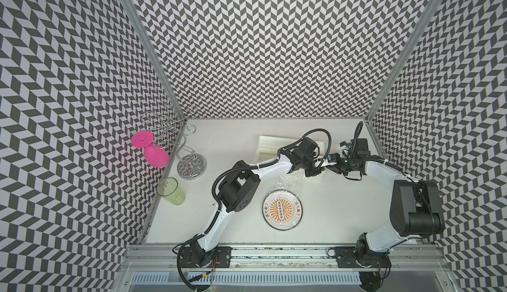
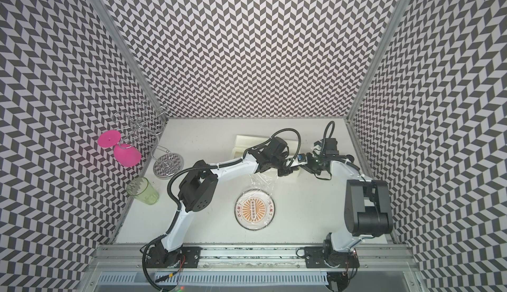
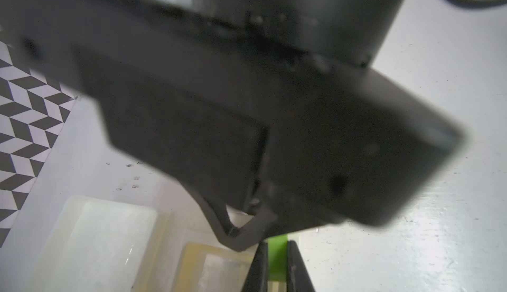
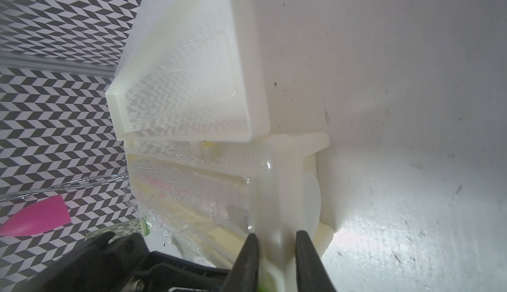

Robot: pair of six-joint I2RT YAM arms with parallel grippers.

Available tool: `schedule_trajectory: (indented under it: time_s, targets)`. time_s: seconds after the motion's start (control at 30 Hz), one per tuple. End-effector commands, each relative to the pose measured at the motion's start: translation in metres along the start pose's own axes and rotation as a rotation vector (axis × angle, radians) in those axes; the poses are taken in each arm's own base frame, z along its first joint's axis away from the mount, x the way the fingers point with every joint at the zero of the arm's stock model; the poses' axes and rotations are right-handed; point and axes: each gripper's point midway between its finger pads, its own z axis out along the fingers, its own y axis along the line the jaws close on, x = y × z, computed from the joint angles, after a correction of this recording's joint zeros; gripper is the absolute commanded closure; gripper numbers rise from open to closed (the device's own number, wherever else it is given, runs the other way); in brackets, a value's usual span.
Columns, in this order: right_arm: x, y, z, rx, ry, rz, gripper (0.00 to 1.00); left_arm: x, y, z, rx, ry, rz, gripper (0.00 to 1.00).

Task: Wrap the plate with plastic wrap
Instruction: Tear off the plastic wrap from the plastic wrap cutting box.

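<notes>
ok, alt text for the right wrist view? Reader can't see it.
The right claw straddles the end wall of an open cream-white dispenser box, black fingertips against either side. The plastic wrap roll lies inside beneath the raised lid. White table to one side; chevron wall and a pink object at the other.

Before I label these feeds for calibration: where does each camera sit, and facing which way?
Top views: above the front rail, looking down on the table; left arm and right arm show whole.
Left wrist: on that arm, looking past the left gripper at the green tab; a blurred dark body blocks much.
Right wrist: on that arm, looking past the right gripper at the dispenser box.
Shared: both wrist views show that box.
</notes>
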Motion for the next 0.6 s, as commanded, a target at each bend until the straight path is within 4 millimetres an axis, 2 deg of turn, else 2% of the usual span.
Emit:
schedule_trajectory:
  time_s: [0.0, 0.17, 0.23, 0.33, 0.37, 0.43, 0.5, 0.57]
  targets:
    - [0.002, -0.024, 0.002, 0.14, -0.009, -0.024, 0.78, 0.009, -0.004, 0.008, -0.006, 0.056, 0.007, 0.92]
    - [0.004, -0.045, -0.002, 0.297, -0.031, -0.058, 0.79, 0.004, 0.019, -0.008, -0.041, 0.053, -0.034, 0.92]
    - [0.004, -0.054, -0.004, 0.351, -0.037, -0.064, 0.79, 0.004, 0.024, -0.014, -0.05, 0.057, -0.036, 0.92]
    - [0.005, -0.057, -0.003, 0.359, -0.036, -0.062, 0.79, 0.009, 0.027, -0.019, -0.062, 0.076, -0.032, 0.93]
    - [0.005, -0.052, 0.0, 0.33, -0.03, -0.063, 0.79, 0.011, 0.027, -0.02, -0.062, 0.076, -0.033, 0.93]
    - [0.007, -0.02, 0.004, 0.152, -0.011, -0.076, 0.78, 0.016, 0.024, -0.02, -0.053, 0.064, -0.042, 0.93]
    - [0.005, 0.009, 0.0, 0.016, -0.012, -0.074, 0.75, 0.018, 0.017, -0.016, -0.037, 0.049, -0.05, 0.93]
    - [-0.001, 0.023, -0.007, -0.028, -0.03, -0.081, 0.72, 0.02, 0.012, -0.011, -0.021, 0.033, -0.071, 0.95]
